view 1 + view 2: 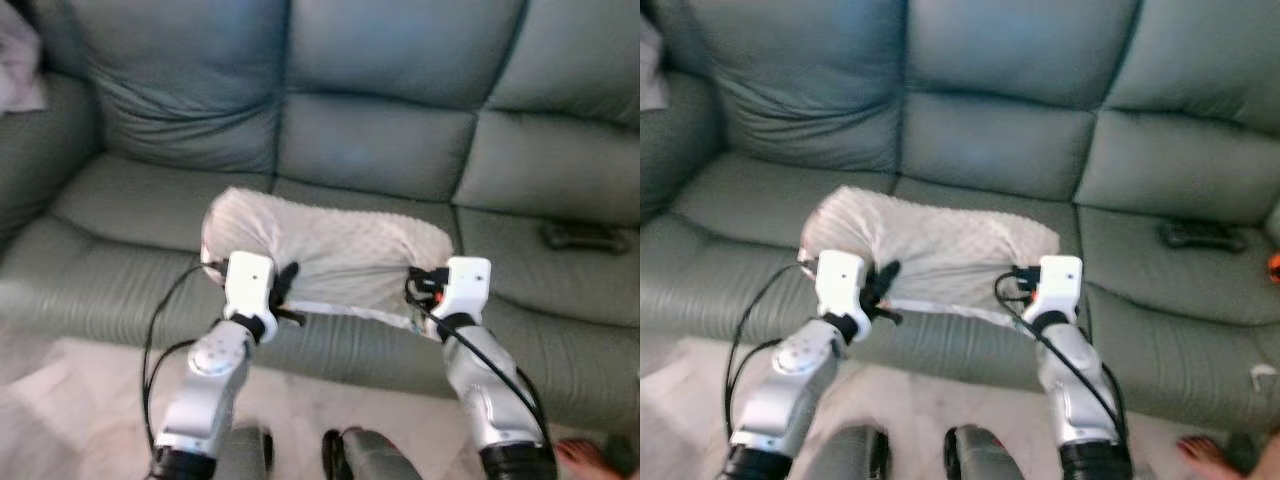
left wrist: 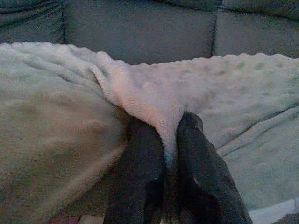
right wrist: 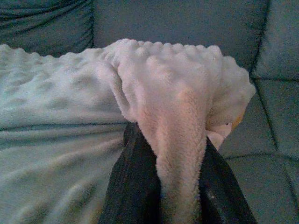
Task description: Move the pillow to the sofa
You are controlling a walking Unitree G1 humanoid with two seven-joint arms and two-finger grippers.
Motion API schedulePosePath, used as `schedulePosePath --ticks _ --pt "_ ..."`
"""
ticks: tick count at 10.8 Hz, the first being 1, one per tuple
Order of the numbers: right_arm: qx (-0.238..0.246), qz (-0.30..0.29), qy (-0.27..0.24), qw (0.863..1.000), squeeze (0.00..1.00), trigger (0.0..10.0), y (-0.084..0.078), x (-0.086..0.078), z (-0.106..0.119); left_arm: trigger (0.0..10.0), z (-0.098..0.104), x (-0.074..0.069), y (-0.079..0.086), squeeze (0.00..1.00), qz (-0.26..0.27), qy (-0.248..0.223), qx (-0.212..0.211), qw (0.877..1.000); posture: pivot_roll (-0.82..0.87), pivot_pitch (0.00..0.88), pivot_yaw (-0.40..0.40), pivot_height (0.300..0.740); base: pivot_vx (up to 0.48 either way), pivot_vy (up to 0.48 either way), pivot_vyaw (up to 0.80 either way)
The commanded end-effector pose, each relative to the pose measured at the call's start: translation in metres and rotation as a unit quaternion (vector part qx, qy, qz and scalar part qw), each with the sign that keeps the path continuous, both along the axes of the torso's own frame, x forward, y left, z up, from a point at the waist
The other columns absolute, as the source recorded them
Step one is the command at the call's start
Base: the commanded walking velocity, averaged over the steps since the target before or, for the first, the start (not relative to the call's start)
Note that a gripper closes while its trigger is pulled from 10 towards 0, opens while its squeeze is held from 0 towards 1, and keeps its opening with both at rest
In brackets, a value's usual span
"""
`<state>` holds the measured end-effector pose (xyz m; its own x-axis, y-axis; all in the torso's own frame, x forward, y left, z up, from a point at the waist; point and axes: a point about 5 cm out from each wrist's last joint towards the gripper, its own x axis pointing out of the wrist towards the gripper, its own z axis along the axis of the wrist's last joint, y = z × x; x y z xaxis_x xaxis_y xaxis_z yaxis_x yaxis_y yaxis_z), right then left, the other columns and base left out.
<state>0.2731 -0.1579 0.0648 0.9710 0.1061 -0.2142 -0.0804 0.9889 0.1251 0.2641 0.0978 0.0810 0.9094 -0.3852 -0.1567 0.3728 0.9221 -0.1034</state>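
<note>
Both claws, left claw [image 2: 169,154] and right claw [image 3: 180,144], pinch unlabelled pillow [image 1: 335,250] over sofa [image 1: 380,140].

The sofa [image 1: 380,150] spreads wide ahead, its middle seat cushion bare behind the pillow [image 1: 330,255], so there is open room to pass forward up to the backrest. The pillow itself spans the gap between the left gripper [image 2: 169,154] and the right gripper [image 3: 180,158], blocking any crossing between them. On the right seat a dark remote-like object [image 1: 585,236] lies well apart from the pillow. A pale cloth [image 1: 18,65] sits at the far left corner. A person's foot [image 1: 588,460] rests on the floor beside the right arm.
</note>
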Motion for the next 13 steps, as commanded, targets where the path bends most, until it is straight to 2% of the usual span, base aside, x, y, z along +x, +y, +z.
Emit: schedulePosePath --ticks 1,6,10,13 --pt "0.002 -0.004 -0.001 1.000 0.00 10.0 -0.0004 -0.0006 0.0003 10.0 0.0007 -0.0018 0.0012 0.00 -0.003 -0.002 -0.002 1.000 -0.03 0.156 -0.034 0.740 0.000 0.480 0.00" --pt "0.000 -0.003 0.001 1.000 0.00 10.0 0.0010 0.0014 0.0002 10.0 0.0015 -0.0008 0.0008 0.00 -0.004 -0.004 0.004 1.000 -0.03 0.156 -0.033 0.740 0.000 0.464 0.00" --pt "-0.001 -0.005 0.002 1.000 0.00 10.0 0.0023 0.0023 -0.0008 10.0 0.0058 0.0012 0.0020 0.00 0.001 -0.022 0.018 1.000 -0.02 0.155 -0.029 0.740 0.000 0.000 0.00" --pt "-0.001 -0.003 0.003 1.000 0.00 10.0 0.0026 0.0025 -0.0016 10.0 0.0087 -0.0003 -0.0009 0.00 -0.012 -0.030 0.009 0.999 -0.02 0.154 -0.029 0.740 0.000 0.000 0.00"
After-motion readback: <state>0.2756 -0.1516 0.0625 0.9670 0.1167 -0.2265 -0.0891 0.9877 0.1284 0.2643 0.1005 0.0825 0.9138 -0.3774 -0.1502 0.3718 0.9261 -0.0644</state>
